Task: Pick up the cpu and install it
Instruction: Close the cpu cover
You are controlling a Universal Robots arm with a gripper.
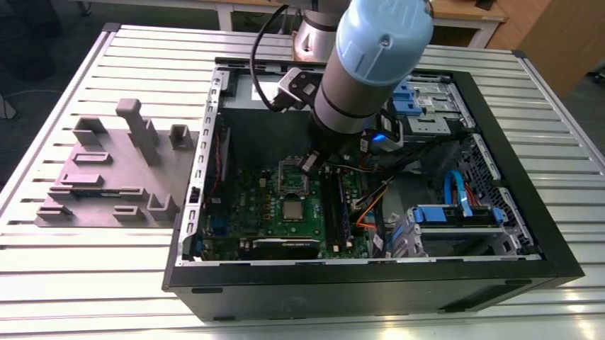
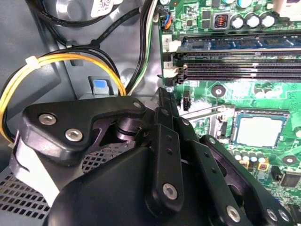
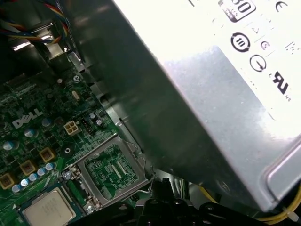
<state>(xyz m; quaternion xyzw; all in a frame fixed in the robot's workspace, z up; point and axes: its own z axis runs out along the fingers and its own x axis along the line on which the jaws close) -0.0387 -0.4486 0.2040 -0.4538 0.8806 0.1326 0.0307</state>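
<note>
Inside the open computer case (image 1: 192, 212), my claw (image 2: 163, 96) hangs low over the green motherboard (image 1: 248, 205), near the hinged socket frame (image 3: 110, 170), which stands open. The claw is fully shut and has hold of nothing. The cpu (image 3: 48, 210) lies flat, silver top up, in the socket just beside that raised frame, apart from me. My worry is the crowding. The grey power supply box (image 3: 211, 103) looms close on one side, and a sideways drift could scrape my linkage along it. The yellow cable bundle (image 2: 56, 59) loops near my knuckles and could snag. The memory slots (image 2: 240, 70) run close beside the socket, so a tilted descent might clip their latches or nudge the chip askew on its pins. Open room seems to lie straight upward, through the case's open side.
</note>
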